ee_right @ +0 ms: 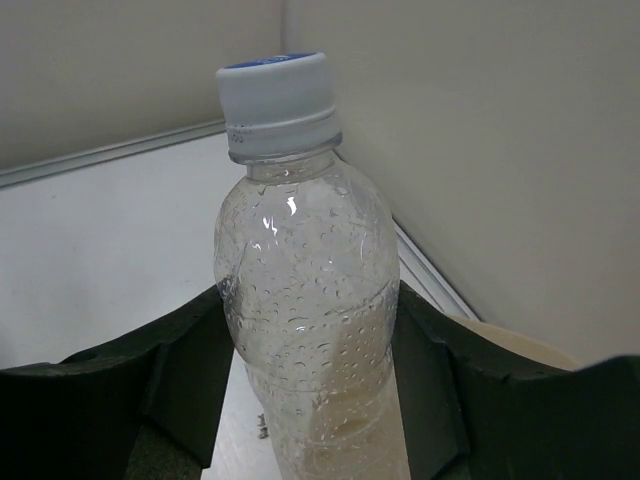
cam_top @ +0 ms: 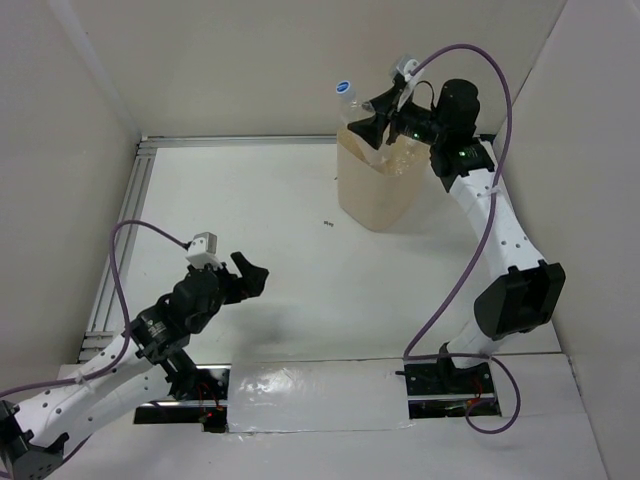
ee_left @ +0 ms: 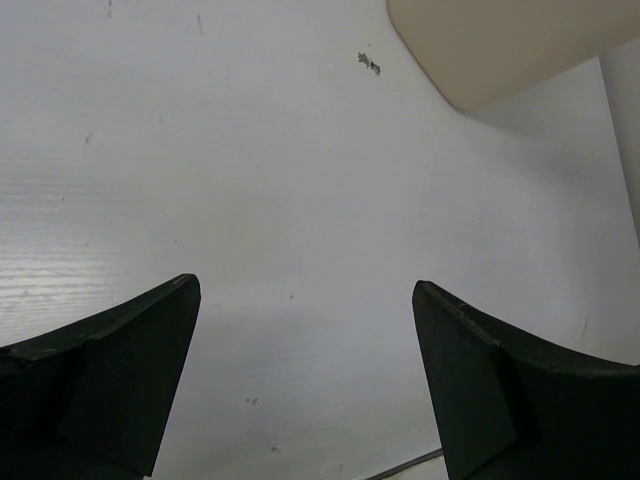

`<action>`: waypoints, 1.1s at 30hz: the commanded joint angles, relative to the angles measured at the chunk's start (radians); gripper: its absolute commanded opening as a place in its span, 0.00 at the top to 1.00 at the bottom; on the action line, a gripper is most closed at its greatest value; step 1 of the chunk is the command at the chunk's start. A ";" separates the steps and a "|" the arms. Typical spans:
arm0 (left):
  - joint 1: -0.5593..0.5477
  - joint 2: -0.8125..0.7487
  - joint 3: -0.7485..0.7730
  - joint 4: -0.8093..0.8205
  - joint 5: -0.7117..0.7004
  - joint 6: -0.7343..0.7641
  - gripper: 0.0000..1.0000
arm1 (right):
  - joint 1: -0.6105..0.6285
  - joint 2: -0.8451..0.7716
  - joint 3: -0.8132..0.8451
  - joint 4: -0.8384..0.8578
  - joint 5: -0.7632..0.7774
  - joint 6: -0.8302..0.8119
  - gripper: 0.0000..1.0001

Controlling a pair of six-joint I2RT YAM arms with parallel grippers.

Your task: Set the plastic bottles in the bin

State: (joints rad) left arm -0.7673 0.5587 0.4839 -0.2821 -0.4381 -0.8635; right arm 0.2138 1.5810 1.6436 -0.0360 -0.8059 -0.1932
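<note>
Clear plastic fills my right wrist view: one of the plastic bottles (ee_right: 305, 300), beaded with droplets on the inside, stands upright between the dark fingers (ee_right: 150, 380), which are opening, so the right gripper (ee_right: 305, 340) is letting go of it. Its cap (ee_right: 275, 95) is white with a blue top. From the top camera I see that same bottle (cam_top: 348, 100) in the air between the right gripper's fingers at the far end of the table (cam_top: 330, 300), cap tilted up and to the left, hanging over the far left rim of the bin (cam_top: 375, 195). The bin is cream-beige and stands on the table near the back wall; a curve of its rim (ee_right: 510, 345) shows low on the right of the wrist view, below the bottle. Inside its mouth I make out clear glinting shapes (cam_top: 405, 155), too blurred for me to count. My left gripper (cam_top: 245, 275) hovers low over the near left part of the table, well apart from the bin. Its wrist camera shows the left gripper (ee_left: 305, 290) with both jaws spread wide and only bare white table (ee_left: 250, 180) between them, a corner of the bin (ee_left: 500, 45) at the top right, and a small dark mark (ee_left: 369, 63) beside it.
</note>
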 commanded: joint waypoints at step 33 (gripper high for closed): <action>-0.038 0.328 0.174 0.210 0.118 0.166 0.00 | -0.476 -0.332 -0.160 -0.520 0.221 0.033 0.00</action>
State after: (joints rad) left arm -0.8005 0.9043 0.6533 -0.1040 -0.3168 -0.7120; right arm -0.2428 1.2705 1.5517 -0.3603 -0.7338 -0.1894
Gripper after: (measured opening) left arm 1.001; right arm 0.999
